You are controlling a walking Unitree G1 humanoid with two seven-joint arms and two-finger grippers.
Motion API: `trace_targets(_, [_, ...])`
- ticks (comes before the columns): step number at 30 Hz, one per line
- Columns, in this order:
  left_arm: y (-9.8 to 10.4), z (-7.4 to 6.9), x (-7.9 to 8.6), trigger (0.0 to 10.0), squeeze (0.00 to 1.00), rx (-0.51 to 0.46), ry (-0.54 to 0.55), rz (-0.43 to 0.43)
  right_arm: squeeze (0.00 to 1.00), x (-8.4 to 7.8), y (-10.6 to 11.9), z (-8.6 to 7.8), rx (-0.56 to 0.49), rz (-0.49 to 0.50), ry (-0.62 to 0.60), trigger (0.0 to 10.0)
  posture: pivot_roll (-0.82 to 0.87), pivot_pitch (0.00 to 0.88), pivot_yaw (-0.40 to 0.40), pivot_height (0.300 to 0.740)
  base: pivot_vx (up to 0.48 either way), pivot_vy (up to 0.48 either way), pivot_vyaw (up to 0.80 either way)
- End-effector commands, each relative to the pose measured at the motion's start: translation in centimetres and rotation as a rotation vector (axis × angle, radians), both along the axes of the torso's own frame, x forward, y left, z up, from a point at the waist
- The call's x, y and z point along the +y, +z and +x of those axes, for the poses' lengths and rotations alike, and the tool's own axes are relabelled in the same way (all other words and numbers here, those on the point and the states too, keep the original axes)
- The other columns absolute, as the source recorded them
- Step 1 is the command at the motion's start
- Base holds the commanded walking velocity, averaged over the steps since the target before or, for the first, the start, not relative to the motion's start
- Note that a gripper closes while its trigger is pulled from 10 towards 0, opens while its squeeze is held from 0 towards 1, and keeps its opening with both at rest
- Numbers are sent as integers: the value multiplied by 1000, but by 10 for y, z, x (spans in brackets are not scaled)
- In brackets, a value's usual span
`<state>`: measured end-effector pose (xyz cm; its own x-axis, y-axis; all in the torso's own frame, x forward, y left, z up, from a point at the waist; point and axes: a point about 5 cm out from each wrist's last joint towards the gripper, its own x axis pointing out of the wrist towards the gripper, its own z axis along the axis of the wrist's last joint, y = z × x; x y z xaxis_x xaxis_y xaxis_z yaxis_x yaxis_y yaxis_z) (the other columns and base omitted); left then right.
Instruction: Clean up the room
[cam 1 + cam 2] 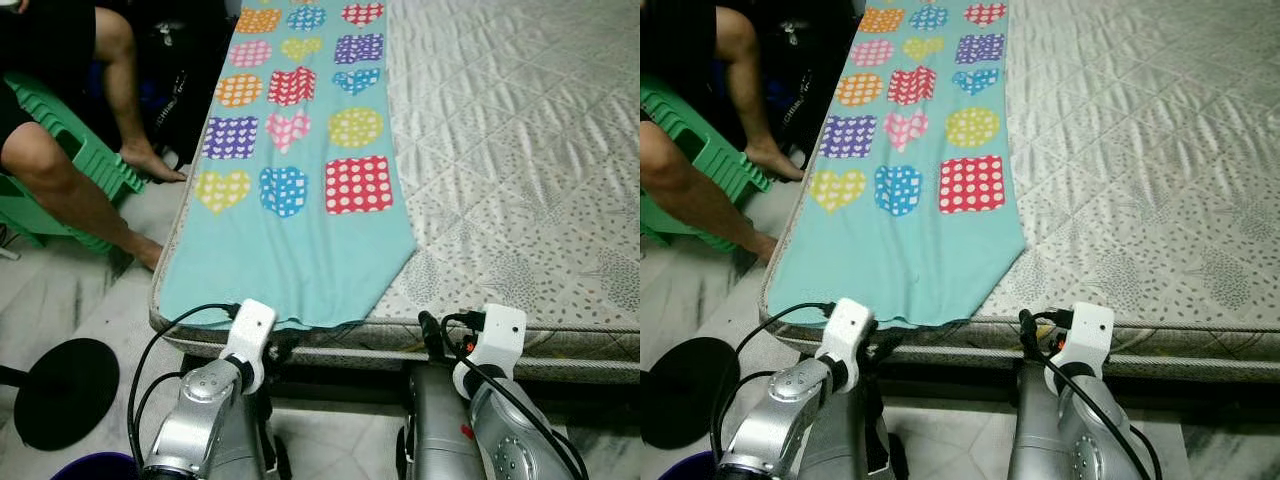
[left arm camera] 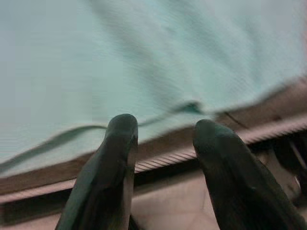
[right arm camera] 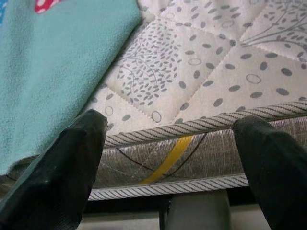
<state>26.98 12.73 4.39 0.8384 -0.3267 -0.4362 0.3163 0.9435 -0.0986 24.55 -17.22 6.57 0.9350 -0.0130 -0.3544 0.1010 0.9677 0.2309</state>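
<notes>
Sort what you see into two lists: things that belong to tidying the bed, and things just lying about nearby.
Belongs to the job:
- turquoise fleece blanket with dotted hearts and squares
- white quilted mattress with grey leaf print
- left tool, open, at the blanket's near edge
- right tool, open, facing the mattress side

Just lying about:
- green plastic stool, person seated
- round black base on floor

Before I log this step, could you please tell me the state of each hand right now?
Left hand: open, empty, at the near edge of the blanket.
Right hand: open wide, empty, facing the mattress edge.
</notes>
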Motion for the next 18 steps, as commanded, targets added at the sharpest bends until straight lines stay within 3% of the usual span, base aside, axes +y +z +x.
trace_targets(1, [-7,-4,16,10000,1000,40,92,1,0,3,-3,-1,9,10,8,10000,-149,148,121,586,0,0,0])
trace_targets(6, [-8,-2,22,10000,1000,9,125,5,0,3,-4,-1,9,7,10,10000,-150,148,118,586,0,0,0])
trace_targets(12, [-4,15,18,10000,1000,-1,100,-24,0,2,-4,-2,8,1,13,10000,-156,153,113,586,0,0,0])
trace_targets(18, [12,54,0,10000,1000,-62,15,30,0,1,-2,-5,3,-9,12,10000,-174,166,112,586,0,0,0])
